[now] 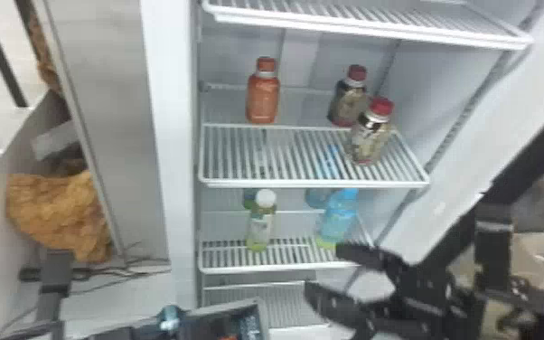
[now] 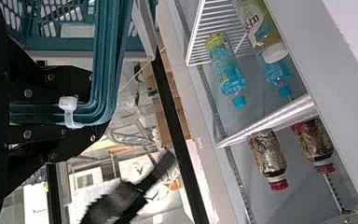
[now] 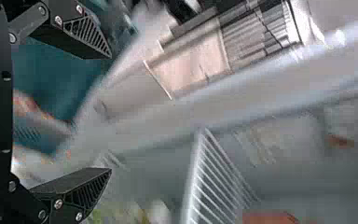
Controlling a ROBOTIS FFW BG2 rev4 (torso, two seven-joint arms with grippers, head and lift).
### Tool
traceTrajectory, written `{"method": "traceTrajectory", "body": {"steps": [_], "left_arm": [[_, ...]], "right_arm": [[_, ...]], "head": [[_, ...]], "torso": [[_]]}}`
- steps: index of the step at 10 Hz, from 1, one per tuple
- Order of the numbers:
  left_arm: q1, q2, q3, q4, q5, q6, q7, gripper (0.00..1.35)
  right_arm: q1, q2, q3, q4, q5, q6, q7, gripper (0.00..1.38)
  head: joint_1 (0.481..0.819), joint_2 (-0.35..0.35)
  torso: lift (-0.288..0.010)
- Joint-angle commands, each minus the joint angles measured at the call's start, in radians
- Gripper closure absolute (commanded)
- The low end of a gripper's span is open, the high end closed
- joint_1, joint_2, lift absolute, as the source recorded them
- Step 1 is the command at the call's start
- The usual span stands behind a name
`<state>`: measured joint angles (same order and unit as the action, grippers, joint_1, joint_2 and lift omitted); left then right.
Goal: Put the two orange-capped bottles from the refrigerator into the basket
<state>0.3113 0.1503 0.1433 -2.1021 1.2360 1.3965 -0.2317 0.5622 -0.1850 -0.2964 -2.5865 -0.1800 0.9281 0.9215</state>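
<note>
My right gripper [image 1: 324, 270] is at the lower right of the head view, in front of the shelves, with its fingers spread wide and nothing between them. My left gripper [image 1: 177, 316], near the bottom edge, is closed on the teal handle [image 2: 107, 60] of the basket [image 1: 221, 307]. The basket sits at the bottom of the head view, and inside it I see a small orange patch, too blurred for me to name.

One orange-capped bottle [image 1: 263, 97] stands upright on the middle shelf [image 1: 311, 183] of the refrigerator [image 1: 171, 135], above the centre of the head view and well apart from my right gripper.

On that same shelf, to the right in the head view, two red-capped bottles [image 1: 370, 135] stand near each other. On the shelf below, I see a white-capped bottle [image 1: 260, 226] near the middle of the frame and a blue bottle [image 1: 339, 219] to its right, close to my upper finger.
</note>
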Motion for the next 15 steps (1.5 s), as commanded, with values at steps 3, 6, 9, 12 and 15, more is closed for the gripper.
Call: {"method": "traceTrajectory", "body": {"steps": [3, 6, 9, 12, 15], "left_arm": [[-0.002, -0.005, -0.004, 0.000, 0.008, 0.000, 0.000, 1.21], [-0.007, -0.005, -0.016, 0.000, 0.018, 0.000, 0.000, 1.21], [-0.010, -0.006, -0.022, 0.000, 0.012, 0.007, 0.002, 1.21], [-0.010, -0.006, -0.026, 0.000, 0.012, 0.007, 0.002, 1.21], [-0.012, -0.006, -0.028, 0.002, 0.014, 0.007, 0.002, 1.21]], "right_arm": [[-0.116, 0.036, -0.005, 0.234, -0.051, -0.418, -0.161, 0.22], [-0.295, 0.053, 0.157, 0.551, -0.103, -0.675, -0.265, 0.18], [-0.444, 0.033, 0.251, 0.727, -0.095, -0.761, -0.325, 0.05], [-0.523, 0.032, 0.290, 0.740, -0.037, -0.761, -0.403, 0.00], [-0.594, 0.032, 0.360, 0.799, 0.011, -0.761, -0.509, 0.00]], "head": [[0.695, -0.295], [0.695, -0.290], [0.695, -0.217], [0.695, -0.201], [0.695, -0.184]], "torso": [[-0.040], [-0.040], [-0.040], [-0.040], [-0.040]]}}
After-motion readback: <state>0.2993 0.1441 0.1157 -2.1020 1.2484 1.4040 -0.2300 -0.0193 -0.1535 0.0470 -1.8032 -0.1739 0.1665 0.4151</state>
